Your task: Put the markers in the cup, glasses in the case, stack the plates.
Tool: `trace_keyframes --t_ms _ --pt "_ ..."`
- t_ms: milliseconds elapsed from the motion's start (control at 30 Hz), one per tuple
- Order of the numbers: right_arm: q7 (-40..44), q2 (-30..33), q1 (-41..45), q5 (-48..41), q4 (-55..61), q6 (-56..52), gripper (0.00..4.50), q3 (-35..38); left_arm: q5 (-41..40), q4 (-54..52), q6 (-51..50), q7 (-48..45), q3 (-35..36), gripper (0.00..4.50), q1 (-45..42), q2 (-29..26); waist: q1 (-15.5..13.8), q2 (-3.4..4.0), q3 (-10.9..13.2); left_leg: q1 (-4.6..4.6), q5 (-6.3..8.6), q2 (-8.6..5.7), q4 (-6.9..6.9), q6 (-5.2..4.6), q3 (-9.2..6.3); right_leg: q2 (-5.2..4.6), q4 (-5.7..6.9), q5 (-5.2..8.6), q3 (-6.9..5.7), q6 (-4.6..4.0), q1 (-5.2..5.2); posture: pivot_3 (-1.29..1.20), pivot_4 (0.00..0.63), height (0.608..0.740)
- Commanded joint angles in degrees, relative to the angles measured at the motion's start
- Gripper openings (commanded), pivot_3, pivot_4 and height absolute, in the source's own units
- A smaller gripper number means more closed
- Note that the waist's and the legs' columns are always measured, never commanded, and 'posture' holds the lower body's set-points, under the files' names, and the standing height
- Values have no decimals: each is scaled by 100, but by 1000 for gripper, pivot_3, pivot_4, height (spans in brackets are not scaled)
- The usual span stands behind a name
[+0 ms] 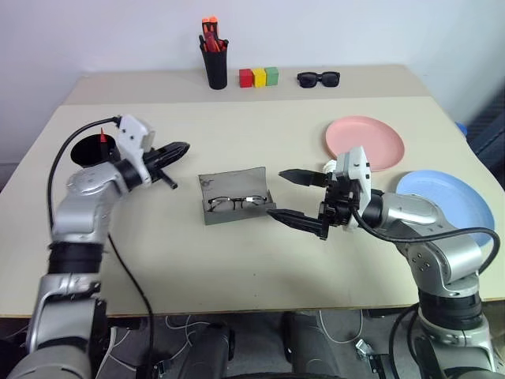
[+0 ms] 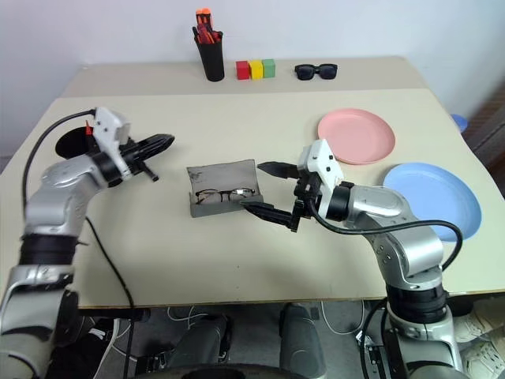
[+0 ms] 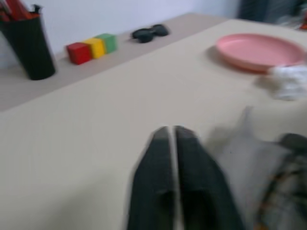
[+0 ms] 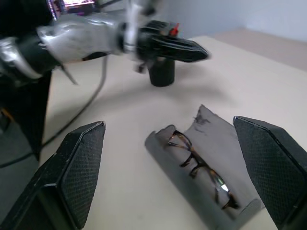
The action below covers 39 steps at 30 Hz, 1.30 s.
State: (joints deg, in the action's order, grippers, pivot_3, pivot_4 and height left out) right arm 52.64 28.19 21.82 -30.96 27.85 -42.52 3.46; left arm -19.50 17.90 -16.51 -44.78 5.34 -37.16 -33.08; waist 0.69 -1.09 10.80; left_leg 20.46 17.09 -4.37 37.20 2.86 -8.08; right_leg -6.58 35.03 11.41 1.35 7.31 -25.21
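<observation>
With glasses already lying in the open grey case mid-bench, best to bring the left claw, pinched together and empty, behind the lid and fold it gently forward, keeping the right claw, spread wide, clear.

The two eye views look forward and down from the head over the beige table, taking in nearly the same scene from near edge to far wall, one slightly offset sideways from the other. The left wrist view sits low and close over the tabletop, facing along its gripper's fingers toward the far side, catching the pen holder, coloured blocks, sunglasses and pink plate. The right wrist view looks between its own fingers across the table, close above the open case with the glasses, toward the left gripper.
</observation>
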Motion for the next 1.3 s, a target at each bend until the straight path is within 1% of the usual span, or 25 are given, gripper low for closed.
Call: trace_keyframes --t_ms 33,133,167,267,500,600,667,767,833,933,1000,1067,1100,1133,1200,1233,1300 --pt "-270 15 48 -71 140 89 4383 -30 466 667 232 367 -206 29 -506 220 1 0 0 1 0 0 2 0 1 0 -1 0 1 0 0 0 150 740" --pt "-450 -42 90 -75 116 137 4383 -135 728 1500 46 569 -359 29 -993 449 7 -1 0 2 1 -3 2 -1 1 -3 -2 -1 1 1 -1 0 150 740" --pt "-500 -41 99 -28 120 208 4383 -178 719 1720 -139 349 -439 29 -1127 483 13 -1 0 2 1 -4 2 -1 0 -3 -2 -1 1 1 -1 0 150 740" --pt "-628 -70 102 -76 112 233 4383 -225 812 2333 -858 99 -629 29 -1515 496 20 -2 0 5 1 -5 2 -1 0 -3 1 -1 0 2 -4 0 150 740" --pt "-824 -44 122 -29 89 377 4383 -333 578 3086 -2498 -1572 -780 29 -1897 275 50 -2 0 4 2 -6 2 -3 0 -2 4 -3 -1 5 -4 0 150 740" --pt "-869 -5 129 -17 79 415 4383 -349 431 2823 -2989 -2401 -931 29 -1814 100 46 -2 0 5 2 -5 2 -3 -1 -1 6 -2 -1 5 -5 0 150 740" --pt "-882 27 130 -3 72 443 4383 -352 350 2253 -3195 -3075 -1202 29 -1566 -107 46 -3 1 7 2 -5 3 -3 -1 -1 5 -3 -1 5 -5 0 150 740" --pt "-918 51 155 18 31 477 4383 -349 138 1372 -3369 -3595 -1352 29 -1125 -351 45 -3 1 6 1 -4 1 -3 -1 -1 6 -2 0 5 -5 0 150 740" --pt "-935 60 166 6 24 486 4383 -356 91 903 -3171 -3631 -1321 29 -856 -415 42 -3 1 5 2 -2 1 -3 -2 -1 6 -2 0 5 -5 0 150 740" --pt "-947 71 175 9 10 494 4383 -399 -62 205 -3162 -3604 -1220 29 -520 -494 29 -3 1 5 1 -1 2 -2 -4 -1 6 -3 0 5 -5 0 150 740" --pt "-952 80 186 50 -33 530 4383 -428 -49 -508 -3174 -3760 -1496 29 -76 -749 40 -2 1 6 1 0 2 -2 -4 -2 6 -3 1 5 -5 0 150 740" --pt "-962 92 217 71 -87 558 4383 -438 150 -968 -2851 -3764 -1787 29 381 -941 52 0 0 3 2 1 -3 -3 -1 -2 5 -2 3 4 -7 0 150 740" --pt "-992 83 252 84 -140 565 4383 -422 150 -979 -2614 -3536 -1648 29 449 -810 41 2 -2 1 2 3 -5 -3 -1 -2 5 -2 3 4 -7 0 150 740" --pt "-1057 66 292 131 -224 590 4383 -386 30 -855 -2456 -3143 -1301 29 362 -541 25 6 -4 0 2 3 -5 -3 -1 -2 4 -2 3 4 -5 0 150 740" --pt "-1134 48 335 184 -322 624 4383 -348 -150 -680 -2325 -2678 -863 29 218 -210 -59 5 -4 -1 0 1 3 0 -6 -5 4 -2 2 3 4 0 150 740" --pt "-1219 130 346 441 -466 799 4383 -365 -252 -505 -1829 -2485 -540 265 40 14 -67 2 -2 5 -1 -1 11 1 -7 -5 2 -2 1 3 5 0 150 740" --pt "-1506 193 393 818 -763 1017 4383 -300 -394 -263 -1481 -2238 -176 831 -257 234 -96 -9 5 6 -1 -3 20 1 -6 -5 2 -2 0 4 7 0 150 740"
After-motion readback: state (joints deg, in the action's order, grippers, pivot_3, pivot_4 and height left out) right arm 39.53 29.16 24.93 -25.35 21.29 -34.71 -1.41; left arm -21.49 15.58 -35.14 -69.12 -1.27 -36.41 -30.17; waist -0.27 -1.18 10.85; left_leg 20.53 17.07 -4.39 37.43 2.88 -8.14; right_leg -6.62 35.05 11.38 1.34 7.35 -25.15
